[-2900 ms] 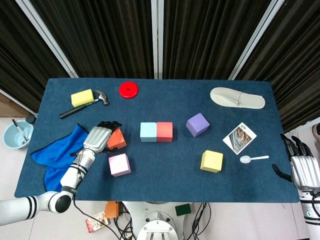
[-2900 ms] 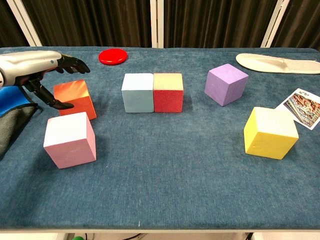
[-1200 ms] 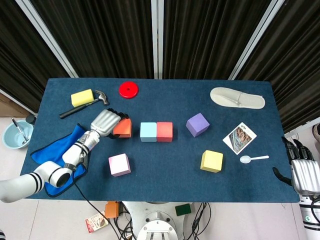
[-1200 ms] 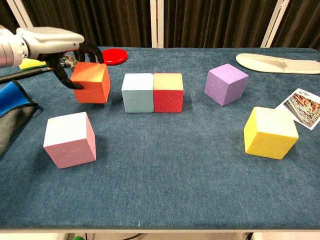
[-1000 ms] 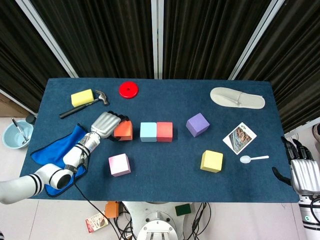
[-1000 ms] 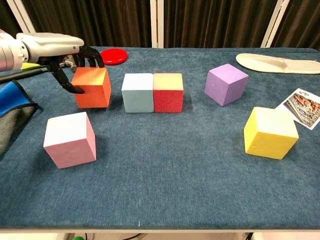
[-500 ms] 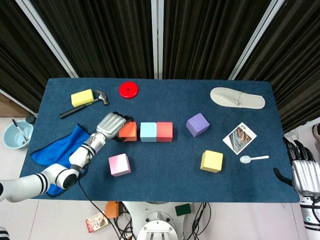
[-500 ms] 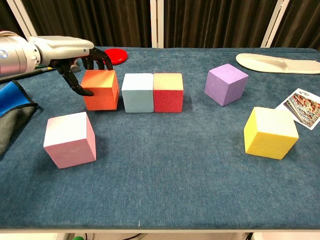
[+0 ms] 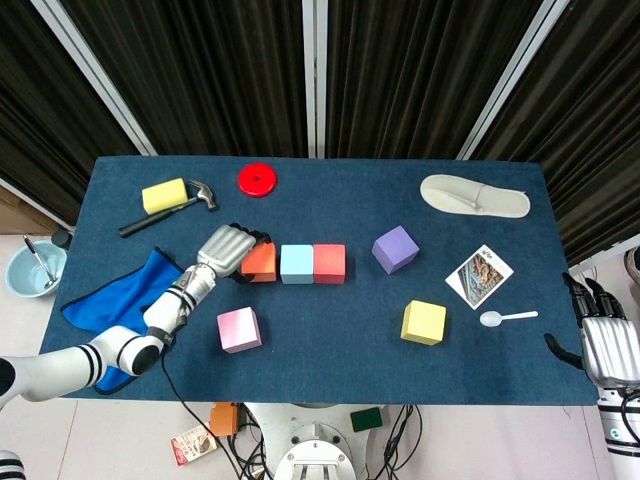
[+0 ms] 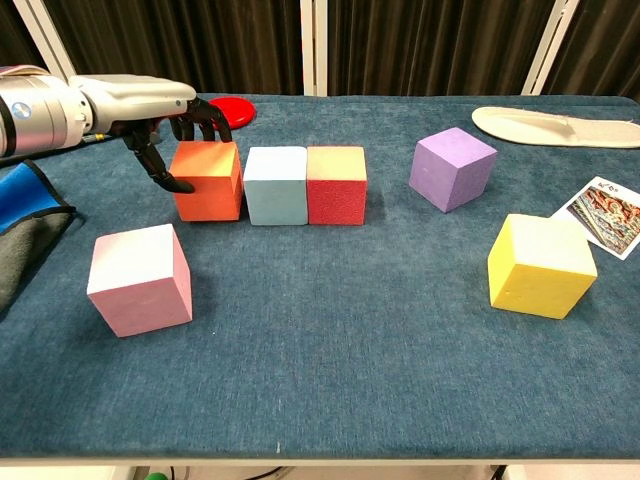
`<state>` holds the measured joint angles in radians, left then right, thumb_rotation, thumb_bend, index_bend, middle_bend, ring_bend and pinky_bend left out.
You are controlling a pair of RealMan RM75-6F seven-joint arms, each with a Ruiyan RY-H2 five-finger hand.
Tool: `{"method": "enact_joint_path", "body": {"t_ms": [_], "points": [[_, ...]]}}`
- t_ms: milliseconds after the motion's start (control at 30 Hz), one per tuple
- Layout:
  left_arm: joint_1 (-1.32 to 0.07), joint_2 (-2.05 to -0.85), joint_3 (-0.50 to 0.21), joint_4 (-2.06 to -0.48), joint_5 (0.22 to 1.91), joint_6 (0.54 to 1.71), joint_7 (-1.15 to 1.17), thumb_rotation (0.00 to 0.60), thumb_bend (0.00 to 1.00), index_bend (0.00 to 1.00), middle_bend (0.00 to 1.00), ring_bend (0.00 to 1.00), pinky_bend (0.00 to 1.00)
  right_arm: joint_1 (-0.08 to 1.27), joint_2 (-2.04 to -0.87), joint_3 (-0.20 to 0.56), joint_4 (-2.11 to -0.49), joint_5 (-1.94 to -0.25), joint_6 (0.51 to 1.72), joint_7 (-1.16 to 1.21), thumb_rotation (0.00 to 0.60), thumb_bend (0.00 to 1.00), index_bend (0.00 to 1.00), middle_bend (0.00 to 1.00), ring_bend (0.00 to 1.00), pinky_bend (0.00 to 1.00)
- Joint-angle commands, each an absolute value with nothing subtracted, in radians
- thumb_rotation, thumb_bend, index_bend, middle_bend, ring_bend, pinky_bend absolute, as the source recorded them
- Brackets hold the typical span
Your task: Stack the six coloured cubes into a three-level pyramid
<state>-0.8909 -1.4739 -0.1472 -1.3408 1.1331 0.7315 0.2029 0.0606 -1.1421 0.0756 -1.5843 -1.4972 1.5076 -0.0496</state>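
Between our left hand [image 10: 150, 105] fingers, clamped: orange cube [image 10: 207, 180], now moved in beside light-blue cube [image 10: 275, 185]. Right hand [image 9: 608, 345] unchanged, fingers apart.

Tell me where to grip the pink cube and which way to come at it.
Grip the pink cube across its left and right vertical faces, coming down from above. It sits flat and alone on the table, with both sides free. The left hand, still holding the orange cube, looks nearest.
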Motion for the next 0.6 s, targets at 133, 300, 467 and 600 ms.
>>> {"method": "enact_joint_path", "body": {"t_ms": [133,300,467,600], "points": [[-0.892,-1.474,-0.141,-1.345,1.120,0.729,0.214,0.594,0.21,0.31,0.34,0.36,0.29,0.061,-1.143,0.074,-1.579,-1.497,1.505,-0.045,0.600,0.21,0.05,0.15,0.08,0.19],[-0.896,-1.481,-0.141,-1.344,1.120,0.731,0.216,0.593,0.21,0.31,0.34,0.36,0.29,0.061,-1.143,0.074,-1.577,-1.497,1.505,-0.043,0.600,0.21,0.05,0.15,0.08,0.19],[-0.904,-1.488,-0.142,-1.335,1.116,0.725,0.216,0.591,0.21,0.31,0.34,0.35,0.29,0.058,-1.142,0.072,-1.578,-1.494,1.505,-0.043,0.600,0.21,0.05,0.15,0.08,0.19],[-0.907,-1.492,-0.141,-1.329,1.112,0.723,0.217,0.591,0.21,0.31,0.34,0.35,0.29,0.057,-1.142,0.072,-1.578,-1.493,1.506,-0.044,0.600,0.21,0.05,0.15,0.08,0.19]]}}
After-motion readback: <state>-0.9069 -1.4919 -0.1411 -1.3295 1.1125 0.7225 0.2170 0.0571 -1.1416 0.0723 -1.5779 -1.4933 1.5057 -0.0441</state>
